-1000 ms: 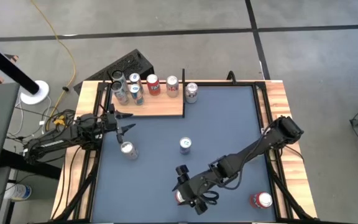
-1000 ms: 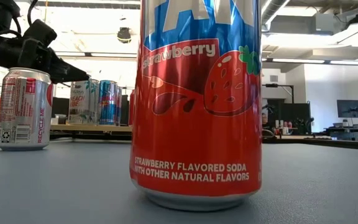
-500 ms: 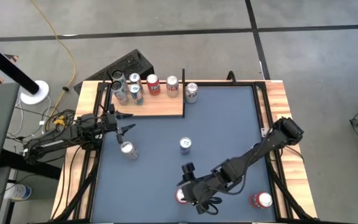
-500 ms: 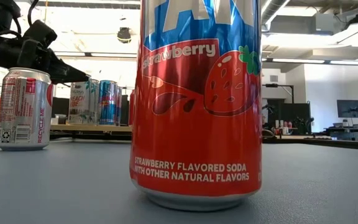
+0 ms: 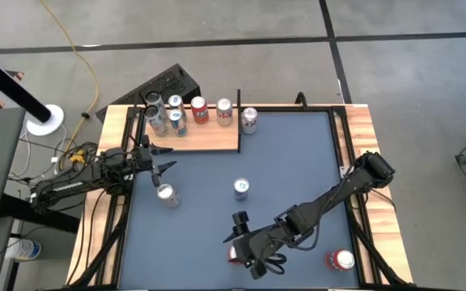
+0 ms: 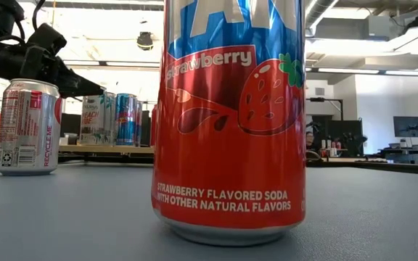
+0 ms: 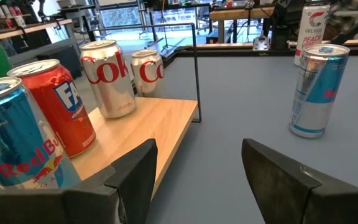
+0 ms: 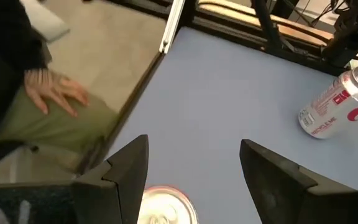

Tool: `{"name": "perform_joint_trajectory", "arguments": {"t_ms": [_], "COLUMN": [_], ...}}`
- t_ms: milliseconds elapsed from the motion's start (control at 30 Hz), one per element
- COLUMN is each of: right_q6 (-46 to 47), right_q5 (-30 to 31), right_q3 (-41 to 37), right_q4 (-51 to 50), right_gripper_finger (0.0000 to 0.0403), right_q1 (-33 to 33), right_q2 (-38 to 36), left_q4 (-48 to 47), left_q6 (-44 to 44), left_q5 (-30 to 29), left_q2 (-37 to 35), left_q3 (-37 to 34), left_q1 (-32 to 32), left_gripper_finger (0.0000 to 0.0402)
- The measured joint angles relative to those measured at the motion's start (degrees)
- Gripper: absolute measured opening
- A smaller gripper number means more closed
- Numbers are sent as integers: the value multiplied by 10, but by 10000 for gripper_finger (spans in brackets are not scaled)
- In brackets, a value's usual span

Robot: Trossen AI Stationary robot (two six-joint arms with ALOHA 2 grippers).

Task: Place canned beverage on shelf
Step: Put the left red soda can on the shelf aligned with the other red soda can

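A red strawberry soda can (image 6: 231, 116) stands upright on the blue table near its front edge (image 5: 235, 255). My right gripper (image 5: 243, 246) hovers open just above it, and the can's silver top (image 8: 166, 206) shows low between the fingers (image 8: 194, 180). The wooden shelf (image 5: 205, 137) lies at the table's far left and carries several upright cans (image 7: 107, 78). My left gripper (image 7: 197, 180) waits open and level by the shelf's near edge (image 5: 164, 162).
More cans stand on the table: a silver one (image 5: 166, 194) (image 8: 340, 102), a blue-silver one (image 5: 241, 188) (image 7: 319, 87), one beside the shelf (image 5: 249, 120) and a red one at the front right (image 5: 341, 260). A person's hand (image 8: 51, 90) rests beyond the table's edge.
My right gripper has turned a little over the red can while staying in about the same place. The can has not moved.
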Motion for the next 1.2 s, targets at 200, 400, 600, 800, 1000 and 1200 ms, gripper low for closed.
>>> {"name": "perform_joint_trajectory", "arguments": {"t_ms": [200, 400, 600, 800, 1000, 1200], "right_q6": [39, 48, 57, 66, 33, 30], "right_q5": [-29, -33, -23, -7, 25, -5], "right_q3": [0, 0, 0, 0, 0, 0], "right_q4": [7, -6, -7, -7, -7, -11], "right_gripper_finger": [256, 256, 256, 282, 347, 392], "right_q1": [-3, 2, 15, 21, 20, 20], "right_q2": [0, 0, 0, 0, 0, 0], "left_q4": [0, 0, -1, -1, -1, -1], "left_q6": [0, 0, 0, 0, 0, 0], "left_q5": [0, 0, 0, 0, 0, 0], "left_q2": [0, 0, 0, 0, 0, 0], "left_q3": [0, 0, 0, 0, 0, 0], "left_q1": [0, 0, 0, 0, 0, 0], "left_gripper_finger": [225, 225, 225, 225, 225, 225]}}
